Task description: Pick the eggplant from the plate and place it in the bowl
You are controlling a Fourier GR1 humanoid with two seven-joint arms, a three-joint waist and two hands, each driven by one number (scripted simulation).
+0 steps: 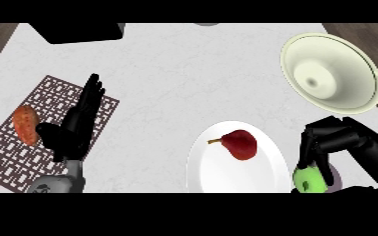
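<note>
Now your right hand (336,140) is at the lower right, just off the right rim of the plate (221,177). Its fingers are curled round the eggplant (310,178), and you see its green end and some of its purple body by the fingers. A dark red fruit (240,144) with a stem lies on the plate. The bowl (328,72) stands at the upper right, above the hand and apart from it. Your left hand (74,125) rests open, fingers straight, over the mat (44,90) at the left, beside a sweet potato (26,124) lying on that mat. A black box (77,31) sits at the top left.
</note>
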